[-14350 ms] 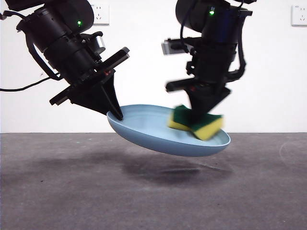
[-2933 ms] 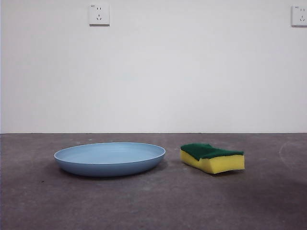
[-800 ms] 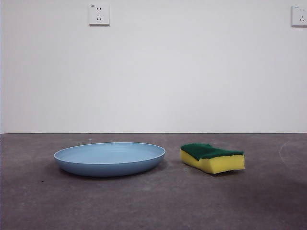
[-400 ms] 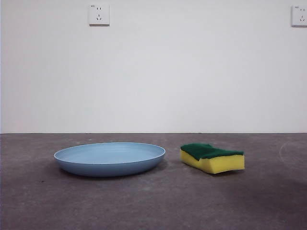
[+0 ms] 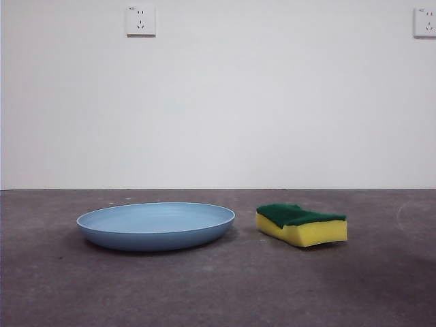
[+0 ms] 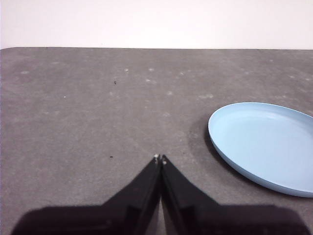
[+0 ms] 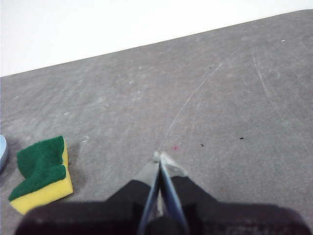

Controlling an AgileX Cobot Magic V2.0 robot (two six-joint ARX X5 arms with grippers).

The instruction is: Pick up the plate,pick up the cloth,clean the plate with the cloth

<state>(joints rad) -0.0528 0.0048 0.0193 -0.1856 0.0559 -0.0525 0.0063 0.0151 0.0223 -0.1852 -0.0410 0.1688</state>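
The light-blue plate [image 5: 156, 225] lies flat on the dark grey table, left of centre in the front view. The cloth [image 5: 301, 224], a yellow sponge with a dark green top, rests on the table just right of the plate, apart from it. Neither arm shows in the front view. My left gripper [image 6: 160, 158] is shut and empty, hovering over bare table with the plate [image 6: 264, 144] off to one side. My right gripper [image 7: 159, 156] is likewise shut on nothing, and the cloth [image 7: 42, 174] lies well away from it.
The table [image 5: 218, 286] is dark grey and scuffed, meeting a white wall behind. Two wall sockets [image 5: 140, 20] sit high on the wall. A sliver of the plate's rim [image 7: 1, 152] shows at the edge of the right wrist view.
Long ago both grippers held the plate and cloth in the air; since then both lie on the table and the arms are out of the front view. Nothing moved in the last second.
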